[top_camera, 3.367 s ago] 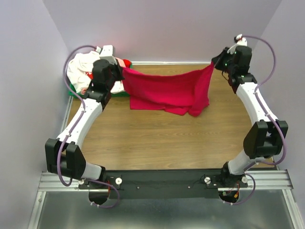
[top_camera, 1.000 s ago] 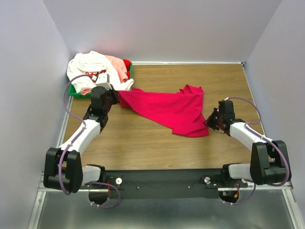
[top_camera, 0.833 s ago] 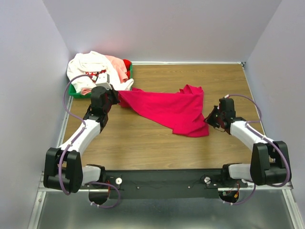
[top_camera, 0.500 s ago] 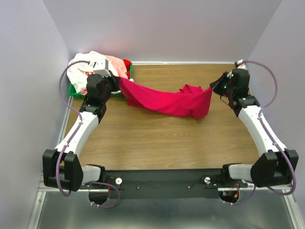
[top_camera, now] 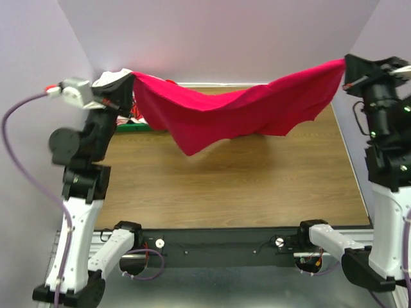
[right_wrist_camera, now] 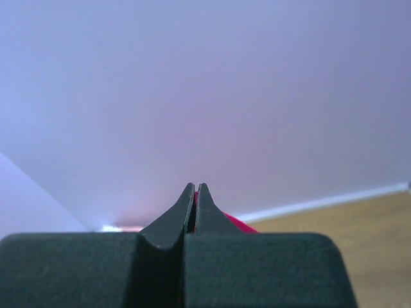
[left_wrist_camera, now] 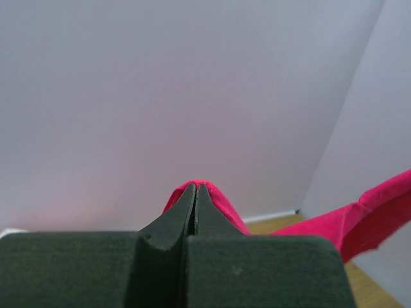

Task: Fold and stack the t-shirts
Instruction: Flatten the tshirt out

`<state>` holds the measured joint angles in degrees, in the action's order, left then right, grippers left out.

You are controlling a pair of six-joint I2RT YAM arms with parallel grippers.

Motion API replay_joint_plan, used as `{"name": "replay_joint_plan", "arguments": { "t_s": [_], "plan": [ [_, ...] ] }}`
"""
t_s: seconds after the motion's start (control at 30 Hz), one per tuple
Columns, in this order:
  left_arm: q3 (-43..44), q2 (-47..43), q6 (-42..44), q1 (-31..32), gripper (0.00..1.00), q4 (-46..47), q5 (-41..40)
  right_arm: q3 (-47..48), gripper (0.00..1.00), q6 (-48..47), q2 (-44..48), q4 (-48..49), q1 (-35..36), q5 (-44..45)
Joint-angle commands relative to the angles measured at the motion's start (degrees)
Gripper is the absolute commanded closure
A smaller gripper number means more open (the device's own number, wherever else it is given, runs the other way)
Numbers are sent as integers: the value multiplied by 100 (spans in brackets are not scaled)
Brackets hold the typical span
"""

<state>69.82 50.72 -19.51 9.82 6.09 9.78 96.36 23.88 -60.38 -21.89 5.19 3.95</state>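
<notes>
The magenta-red t-shirt [top_camera: 231, 114] is held sagging across the upper frame above the table [top_camera: 257, 189], pinched at upper left by the left claw [top_camera: 126, 79] and at upper right by the right claw [top_camera: 347, 65]; level, taut lowering is advised for a flat spread.

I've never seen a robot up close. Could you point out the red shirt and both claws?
magenta-red t-shirt [top_camera: 218, 115]: top view, sagging middle of cloth.
left gripper [left_wrist_camera: 195, 189]: left wrist view, between its tips.
right gripper [right_wrist_camera: 195, 189]: right wrist view, between its tips.
</notes>
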Motion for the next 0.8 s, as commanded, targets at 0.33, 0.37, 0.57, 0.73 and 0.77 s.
{"name": "replay_joint_plan", "arguments": {
  "t_s": [0.33, 0.37, 0.57, 0.73, 0.77],
  "plan": [
    [191, -170, -132, -24, 100, 190, 796, 1036, 100, -577, -227, -334, 17, 545],
    [137, -20, -141, -24, 100, 235, 823, 930, 100, -595, -316, -307, 8, 616],
    [49, 1342, -220, -25, 100, 525, 824, 331, 100, -832, -1317, 176, -1, 1099],
    [286, 2107, -352, -24, 100, 762, 894, 831, 100, -981, -2117, 238, 8, 1196],
    [330, 2170, -387, -24, 100, 771, 920, 1024, 100, -990, -2197, 238, 8, 1205]
  ]
}}
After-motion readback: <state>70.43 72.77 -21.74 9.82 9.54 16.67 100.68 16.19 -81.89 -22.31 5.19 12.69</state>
